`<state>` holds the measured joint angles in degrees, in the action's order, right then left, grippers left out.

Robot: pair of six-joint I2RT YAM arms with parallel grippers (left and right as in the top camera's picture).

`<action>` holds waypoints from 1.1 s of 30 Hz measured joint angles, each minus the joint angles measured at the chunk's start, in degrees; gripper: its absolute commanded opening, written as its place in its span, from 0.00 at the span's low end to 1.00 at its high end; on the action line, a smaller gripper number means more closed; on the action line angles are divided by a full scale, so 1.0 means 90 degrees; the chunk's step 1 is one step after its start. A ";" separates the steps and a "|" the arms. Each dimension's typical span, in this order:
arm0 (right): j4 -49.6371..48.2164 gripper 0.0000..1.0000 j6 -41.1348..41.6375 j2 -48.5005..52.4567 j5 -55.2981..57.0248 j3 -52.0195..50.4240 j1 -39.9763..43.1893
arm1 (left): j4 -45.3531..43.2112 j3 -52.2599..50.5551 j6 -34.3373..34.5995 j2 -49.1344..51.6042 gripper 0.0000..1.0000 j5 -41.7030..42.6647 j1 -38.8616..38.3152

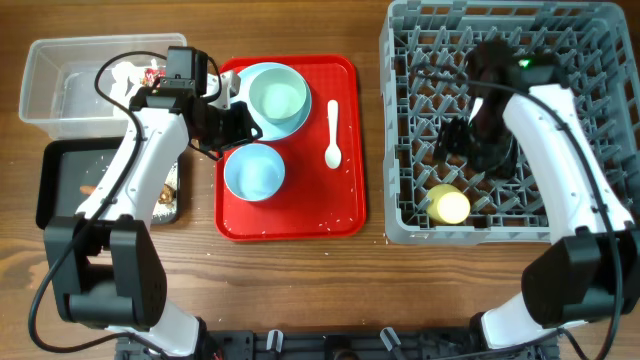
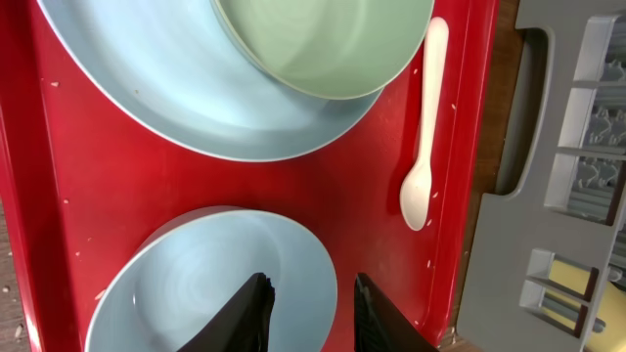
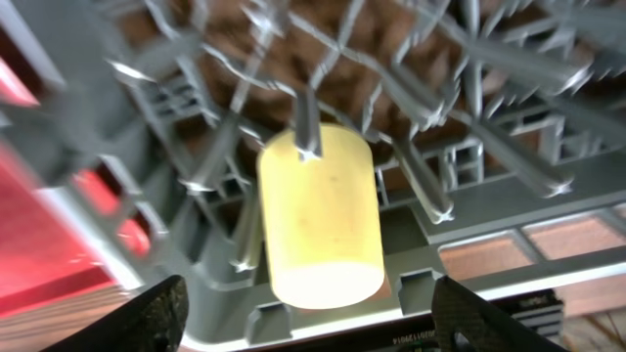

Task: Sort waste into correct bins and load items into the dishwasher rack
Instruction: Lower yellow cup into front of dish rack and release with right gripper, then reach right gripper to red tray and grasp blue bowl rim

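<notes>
The left tool (image 2: 311, 282) is parted narrowly at the bottom of the wrist frame, over the right rim of the blue bowl (image 2: 196, 284) on the red tray (image 2: 342, 186). Contact cannot be told. The spoon (image 2: 424, 147) lies to the upper right, with bare tray between. The right tool (image 3: 308, 286) is spread wide, with nothing gripped. The yellow cup (image 3: 318, 215) stands upside down among the pegs of the rack (image 3: 469, 147), by its lower wall.

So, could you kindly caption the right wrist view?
Yellow cup among grey rack pegs, framed by the open tool.
</notes>
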<state>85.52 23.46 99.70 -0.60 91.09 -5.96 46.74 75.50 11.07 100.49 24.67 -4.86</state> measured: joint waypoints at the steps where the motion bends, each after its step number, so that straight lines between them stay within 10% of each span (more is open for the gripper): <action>1: 0.0007 0.78 -0.0068 0.0000 -0.0044 0.0277 -0.0012 | -0.0002 0.0000 -0.0002 0.0000 0.28 0.0000 0.0000; 16: -0.2154 0.80 -0.0197 -0.0005 -0.1190 0.1814 -0.1797 | 0.0299 0.0000 0.0000 -0.0097 0.32 -0.0821 -0.0226; 33: -0.2421 0.80 0.0061 0.0000 -0.1219 0.1751 -0.2113 | 0.0364 0.0000 0.0034 -0.2157 0.58 -0.1630 -0.0289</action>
<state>63.72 24.01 99.70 -11.57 106.85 -24.97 50.02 75.50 11.38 81.08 10.00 -7.46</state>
